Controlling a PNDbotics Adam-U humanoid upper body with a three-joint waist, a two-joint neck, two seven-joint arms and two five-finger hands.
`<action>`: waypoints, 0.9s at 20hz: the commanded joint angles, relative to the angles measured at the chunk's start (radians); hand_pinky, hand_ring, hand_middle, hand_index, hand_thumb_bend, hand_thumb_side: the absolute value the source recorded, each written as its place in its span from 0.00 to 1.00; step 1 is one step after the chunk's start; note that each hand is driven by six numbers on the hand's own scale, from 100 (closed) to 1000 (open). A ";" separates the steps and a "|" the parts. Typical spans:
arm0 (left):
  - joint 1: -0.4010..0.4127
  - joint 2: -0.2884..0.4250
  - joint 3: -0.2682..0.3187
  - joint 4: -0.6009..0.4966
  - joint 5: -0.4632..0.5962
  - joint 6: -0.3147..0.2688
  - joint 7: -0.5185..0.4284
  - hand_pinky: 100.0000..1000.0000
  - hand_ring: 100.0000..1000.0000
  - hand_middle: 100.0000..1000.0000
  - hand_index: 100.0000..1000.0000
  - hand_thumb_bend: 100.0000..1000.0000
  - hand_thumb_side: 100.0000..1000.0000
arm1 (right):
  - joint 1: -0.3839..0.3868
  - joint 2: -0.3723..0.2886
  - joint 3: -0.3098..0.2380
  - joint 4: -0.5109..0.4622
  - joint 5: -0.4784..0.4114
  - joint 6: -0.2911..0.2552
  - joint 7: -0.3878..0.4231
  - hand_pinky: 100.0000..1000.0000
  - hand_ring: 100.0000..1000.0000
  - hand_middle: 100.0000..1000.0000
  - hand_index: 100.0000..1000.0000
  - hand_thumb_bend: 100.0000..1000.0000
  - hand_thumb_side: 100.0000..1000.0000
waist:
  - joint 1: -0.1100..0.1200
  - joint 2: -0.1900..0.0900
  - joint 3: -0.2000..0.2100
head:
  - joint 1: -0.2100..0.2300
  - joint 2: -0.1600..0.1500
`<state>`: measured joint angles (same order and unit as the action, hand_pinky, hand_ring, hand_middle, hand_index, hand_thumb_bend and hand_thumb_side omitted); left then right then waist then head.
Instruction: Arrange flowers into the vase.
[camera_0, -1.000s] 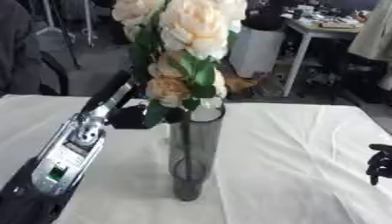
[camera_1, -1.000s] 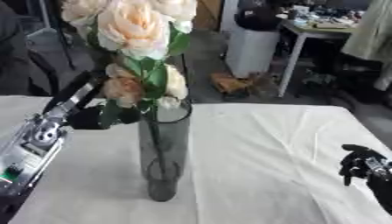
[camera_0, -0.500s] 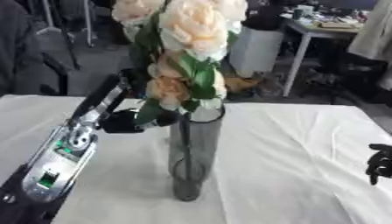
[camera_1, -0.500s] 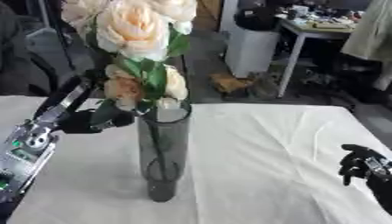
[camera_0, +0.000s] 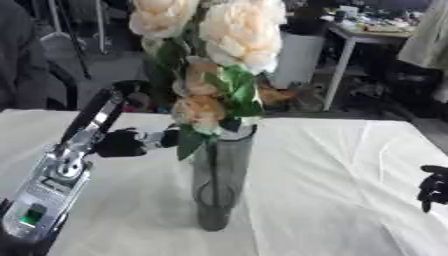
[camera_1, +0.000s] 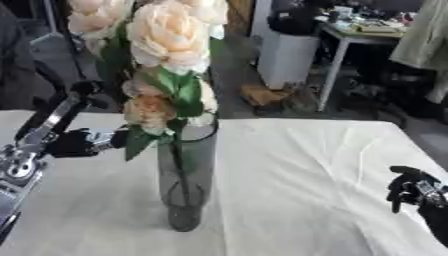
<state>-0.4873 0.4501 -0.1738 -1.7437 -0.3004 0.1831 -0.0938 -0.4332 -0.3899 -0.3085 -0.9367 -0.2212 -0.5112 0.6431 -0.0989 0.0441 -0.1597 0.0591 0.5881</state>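
A white cloth covers the work table, creased in places. Beyond it lies a grey floor, where a white cylindrical bin stands beside a white-legged side table cluttered with small items; a pale garment hangs at the right edge.

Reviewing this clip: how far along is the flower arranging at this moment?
Nearly done, it seems: the cream flowers stand with their stems inside the dark glass vase on the white table. The left hand sits beside the vase rim near a leaf. The right hand idles at the right edge. No loose flowers show.
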 joint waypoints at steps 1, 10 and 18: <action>-0.006 0.025 0.024 -0.028 0.014 0.002 0.025 0.76 0.89 0.64 0.78 1.00 0.64 | -0.012 -0.033 -0.009 -0.016 0.000 -0.065 0.064 0.24 0.41 0.45 0.78 0.00 0.73 | 0.003 -0.008 0.000 | -0.003 -0.006; 0.075 0.016 0.128 -0.039 0.133 -0.077 0.146 0.71 0.89 0.61 0.78 1.00 0.64 | -0.011 -0.033 -0.015 -0.030 -0.005 -0.057 0.060 0.24 0.41 0.45 0.78 0.00 0.74 | 0.008 -0.009 0.012 | -0.012 -0.005; 0.110 -0.011 0.148 -0.014 0.254 -0.168 0.274 0.69 0.87 0.59 0.77 1.00 0.66 | -0.015 -0.029 -0.014 -0.066 -0.019 -0.034 0.070 0.24 0.42 0.45 0.78 0.00 0.73 | 0.015 -0.017 0.019 | -0.012 0.002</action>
<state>-0.3684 0.4311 -0.0381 -1.7511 -0.0654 0.0302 0.1590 -0.4313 -0.3902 -0.3148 -0.9744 -0.2310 -0.4958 0.6584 -0.0861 0.0385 -0.1410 0.0501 0.5878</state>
